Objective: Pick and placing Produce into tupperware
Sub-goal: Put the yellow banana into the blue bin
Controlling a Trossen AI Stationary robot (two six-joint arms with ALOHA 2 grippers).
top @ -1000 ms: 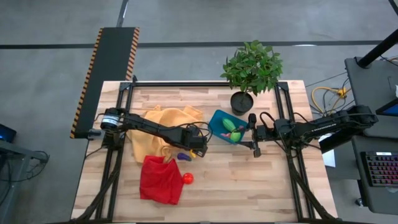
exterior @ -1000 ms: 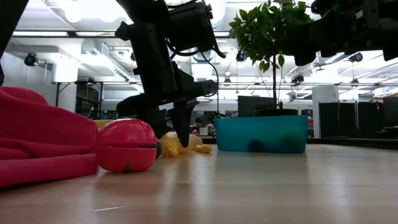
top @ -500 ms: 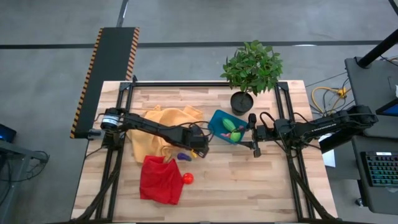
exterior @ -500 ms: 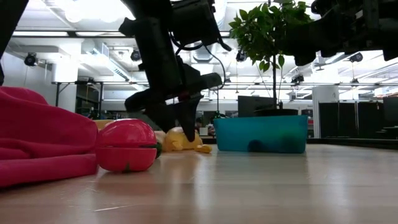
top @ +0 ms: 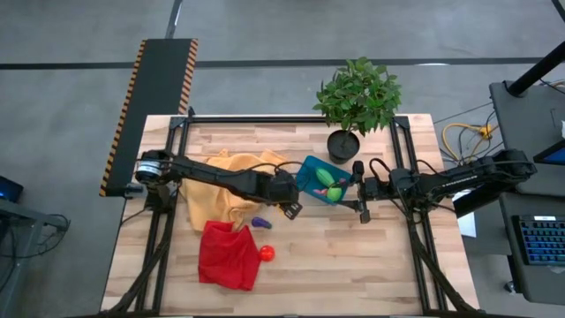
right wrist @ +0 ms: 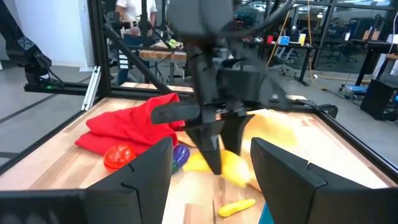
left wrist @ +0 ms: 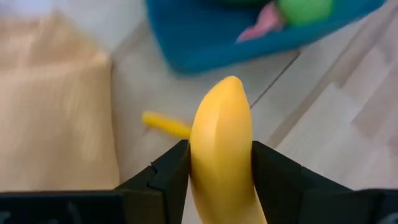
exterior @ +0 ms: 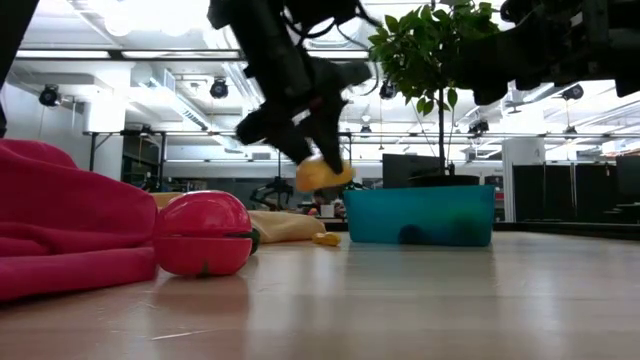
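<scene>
My left gripper (top: 290,208) is shut on a yellow banana (left wrist: 222,146) and hangs above the table just left of the blue tupperware (top: 311,170). The tupperware holds green ovals (top: 333,189) and a pink piece (left wrist: 260,28). A purple piece (top: 260,222) lies on the wood, and so does a red round one (top: 266,253), beside the red cloth (top: 227,256). A small yellow piece (left wrist: 165,124) rests on the table below the banana. My right gripper (right wrist: 211,186) waits open at the tupperware's right side (top: 357,191). My left gripper pinches the banana by its two sides (left wrist: 198,168) between its two fingers (left wrist: 165,177). The banana's rounded end (left wrist: 229,87) sticks out past the fingertips. The fingers slant down from the table's left. The banana (exterior: 322,175) is lifted clear of the table.
A yellow-orange cloth (top: 221,190) is spread on the left half of the table, under my left arm. A black plant pot (top: 343,144) with a leafy plant stands behind the tupperware at the far edge. Bare wood lies toward the near edge.
My left gripper has risen from the table beside the yellow-orange cloth and moved a little toward the tupperware, rolling as it went. The banana has come up with it and now hangs clear of the table. The small yellow piece has stayed on the wood.
</scene>
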